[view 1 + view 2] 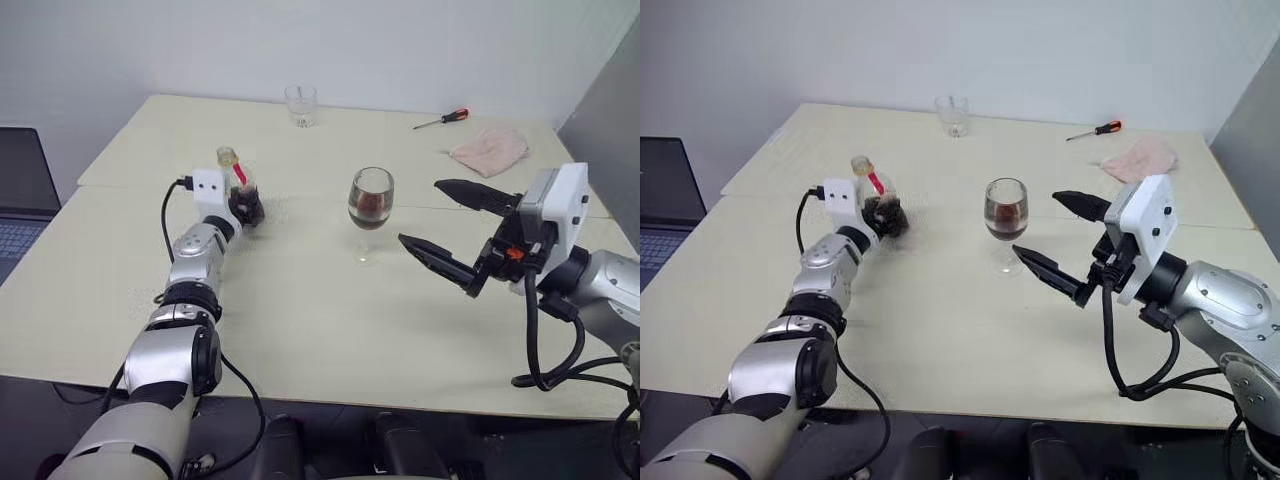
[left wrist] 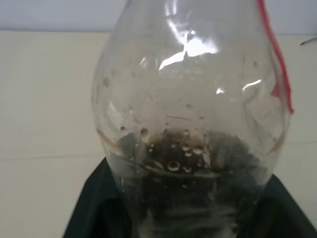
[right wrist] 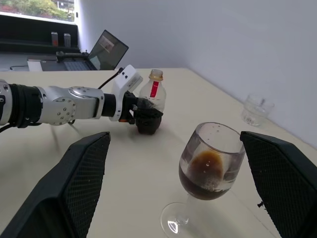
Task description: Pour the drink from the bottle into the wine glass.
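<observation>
Bottle [image 1: 241, 190], nearly drained so judged light & slick, is flanked low by left gripper [image 1: 243, 206], grip unclear; right gripper [image 1: 447, 227] is spread wide by fragile wine glass [image 1: 370, 200].

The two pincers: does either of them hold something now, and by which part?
The left pincer is around the lower body of the bottle, which stands upright on the table; whether it grips cannot be told. The right pincer is open, holding nothing.
</observation>
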{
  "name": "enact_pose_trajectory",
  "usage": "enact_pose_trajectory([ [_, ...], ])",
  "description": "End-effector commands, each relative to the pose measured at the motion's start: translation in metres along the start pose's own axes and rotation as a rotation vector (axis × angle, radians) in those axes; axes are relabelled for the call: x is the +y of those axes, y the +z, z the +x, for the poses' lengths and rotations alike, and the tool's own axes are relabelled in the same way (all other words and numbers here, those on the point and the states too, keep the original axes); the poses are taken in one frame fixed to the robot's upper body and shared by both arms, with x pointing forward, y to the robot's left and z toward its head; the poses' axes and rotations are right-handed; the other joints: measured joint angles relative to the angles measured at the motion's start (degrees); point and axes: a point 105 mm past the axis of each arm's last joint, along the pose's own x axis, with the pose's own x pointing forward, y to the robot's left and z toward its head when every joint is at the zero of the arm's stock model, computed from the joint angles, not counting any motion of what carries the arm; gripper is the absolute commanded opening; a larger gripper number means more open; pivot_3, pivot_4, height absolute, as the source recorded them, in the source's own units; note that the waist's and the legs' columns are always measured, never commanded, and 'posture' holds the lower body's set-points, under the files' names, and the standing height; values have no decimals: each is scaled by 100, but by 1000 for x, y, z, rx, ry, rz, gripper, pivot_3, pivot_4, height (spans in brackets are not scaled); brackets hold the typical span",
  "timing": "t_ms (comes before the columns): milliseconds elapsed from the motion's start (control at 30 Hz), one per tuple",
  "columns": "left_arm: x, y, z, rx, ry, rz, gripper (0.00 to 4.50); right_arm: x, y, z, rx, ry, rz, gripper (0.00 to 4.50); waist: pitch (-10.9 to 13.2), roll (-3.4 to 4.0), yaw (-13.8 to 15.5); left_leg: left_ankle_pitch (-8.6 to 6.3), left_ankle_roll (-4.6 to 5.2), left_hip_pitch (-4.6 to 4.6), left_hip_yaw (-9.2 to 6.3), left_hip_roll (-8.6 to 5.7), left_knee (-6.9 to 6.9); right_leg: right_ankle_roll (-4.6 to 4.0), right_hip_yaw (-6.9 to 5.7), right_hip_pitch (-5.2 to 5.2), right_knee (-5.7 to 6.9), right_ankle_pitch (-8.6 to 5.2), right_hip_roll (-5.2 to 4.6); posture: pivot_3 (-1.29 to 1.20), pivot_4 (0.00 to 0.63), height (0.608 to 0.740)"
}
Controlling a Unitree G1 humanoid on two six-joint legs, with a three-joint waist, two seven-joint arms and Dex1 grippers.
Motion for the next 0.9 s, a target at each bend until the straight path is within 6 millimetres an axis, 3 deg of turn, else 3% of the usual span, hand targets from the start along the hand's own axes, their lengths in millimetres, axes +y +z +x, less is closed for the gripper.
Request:
enact_pose_trajectory([
  [33, 0, 25, 2, -85, -12, 33, 3787, 0, 8, 0, -18, 15, -42, 4500, 0, 0, 0, 0, 0, 0, 0, 0, 0, 0, 0, 0, 0, 0, 0, 0, 150, 740],
  [100, 4, 31, 0, -101, -18, 50, 4416, -1, 9, 1, -25, 22, -42, 4500, 0, 0, 0, 0, 0, 0, 1, 0, 0, 0, 1, 0, 0, 0, 0, 0, 150, 740],
  [367, 14, 48, -17, -98, -103, 178, 4464, -7, 8, 6, -40, 69, -48, 4500, 0, 1, -61, 0, 0, 3, 0, 3, -5, 0, 0, 0, 0, 0, 1, 0, 150, 740],
  [500, 20, 76, -46, -75, -248, 272, 4464, -21, 7, 5, -19, 108, -70, 4500, 0, 0, -100, 0, 0, 3, 3, 6, -8, -1, 5, -5, 2, 0, 4, 0, 150, 740],
  [700, 43, 122, -97, -54, -304, 353, 4464, -44, -1, -4, 50, 155, -76, 4500, 0, 1, -87, 0, 0, 11, 3, 8, -14, -8, 4, -3, 2, -4, 1, 0, 150, 740],
  [833, 35, 149, -127, -57, -442, 330, 4464, -56, -7, -13, 119, 169, -71, 4500, 1, 1, -73, 0, 1, 12, 6, 10, -16, -11, 3, -4, 0, -8, -6, 0, 150, 740],
  [900, 19, 163, -140, -59, -565, 293, 4464, -64, -10, -19, 161, 168, -59, 4500, 1, 1, -59, 0, 1, 11, 3, 10, -14, -11, -2, -2, 0, -8, -7, 0, 150, 740],
])
